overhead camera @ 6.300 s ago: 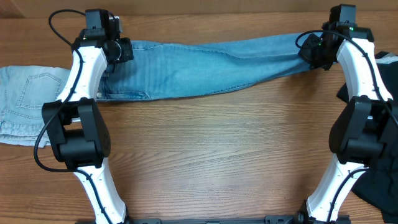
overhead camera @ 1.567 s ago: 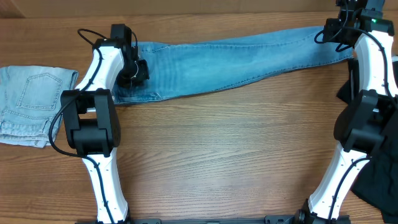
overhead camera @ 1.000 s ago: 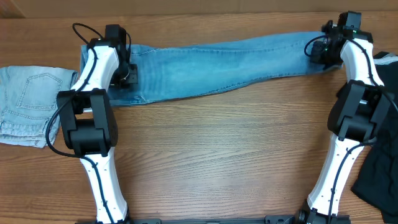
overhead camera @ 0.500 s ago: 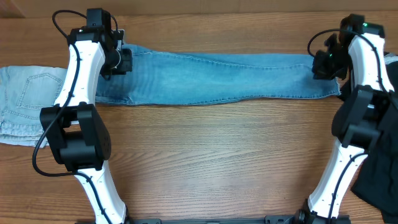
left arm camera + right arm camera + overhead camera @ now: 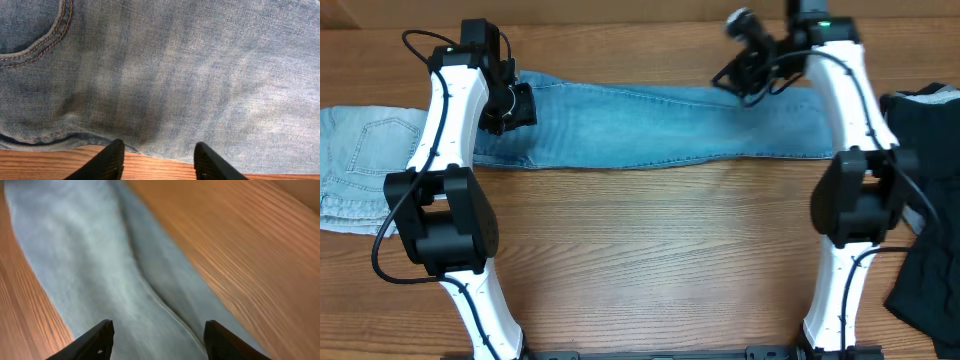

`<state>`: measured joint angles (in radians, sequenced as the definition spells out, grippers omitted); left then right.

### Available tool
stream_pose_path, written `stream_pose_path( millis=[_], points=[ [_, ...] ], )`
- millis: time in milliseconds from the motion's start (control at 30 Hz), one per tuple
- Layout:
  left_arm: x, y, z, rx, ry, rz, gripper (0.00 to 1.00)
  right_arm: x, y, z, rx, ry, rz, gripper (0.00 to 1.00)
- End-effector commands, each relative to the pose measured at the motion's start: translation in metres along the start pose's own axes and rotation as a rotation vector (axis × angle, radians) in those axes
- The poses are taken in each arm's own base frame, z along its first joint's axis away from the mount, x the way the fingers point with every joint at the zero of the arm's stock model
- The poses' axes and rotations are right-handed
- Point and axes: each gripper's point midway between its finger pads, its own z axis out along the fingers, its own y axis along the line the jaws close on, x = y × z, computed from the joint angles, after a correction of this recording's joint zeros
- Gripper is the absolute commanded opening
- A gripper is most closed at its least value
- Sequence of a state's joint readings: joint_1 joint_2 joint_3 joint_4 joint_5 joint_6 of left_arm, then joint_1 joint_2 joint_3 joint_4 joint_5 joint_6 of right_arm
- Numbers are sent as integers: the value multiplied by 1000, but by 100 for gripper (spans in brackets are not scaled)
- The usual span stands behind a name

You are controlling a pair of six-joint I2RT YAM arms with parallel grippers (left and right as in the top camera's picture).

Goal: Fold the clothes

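Observation:
The clothes, one pair of mid-blue jeans (image 5: 660, 125), lie flat and stretched along the far side of the table. My left gripper (image 5: 515, 105) hovers over the waist end, near a front pocket seam (image 5: 47, 37). It is open (image 5: 159, 161), with nothing between its fingers, which sit above the jeans' edge. My right gripper (image 5: 740, 72) is lifted above the leg part, some way in from the hem end. In the blurred right wrist view it stands open (image 5: 160, 341) over the denim (image 5: 100, 270), holding nothing.
A folded pair of paler, washed-out jeans (image 5: 360, 165) lies at the left edge. A black garment (image 5: 925, 110) sits at the right edge, and more black cloth (image 5: 930, 290) at the near right. Bare wood (image 5: 660, 250) fills the near half.
Both grippers have opened and let go of the jeans, which now lie flat. The right arm has swung left from the hem end to above the leg. The left arm has hardly moved.

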<state>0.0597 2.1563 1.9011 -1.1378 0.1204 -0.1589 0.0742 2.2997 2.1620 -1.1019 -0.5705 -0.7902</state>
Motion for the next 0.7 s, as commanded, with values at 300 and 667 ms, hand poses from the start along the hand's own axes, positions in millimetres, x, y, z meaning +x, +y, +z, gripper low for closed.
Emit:
stream_pose_path(
  millis=[300, 667],
  points=[
    [-5, 0, -12, 7, -30, -15, 59, 38, 3, 85, -3, 208, -393, 57],
    [-10, -1, -12, 10, -50, -12, 60, 52, 4, 97, -31, 234, -372, 4]
  ],
)
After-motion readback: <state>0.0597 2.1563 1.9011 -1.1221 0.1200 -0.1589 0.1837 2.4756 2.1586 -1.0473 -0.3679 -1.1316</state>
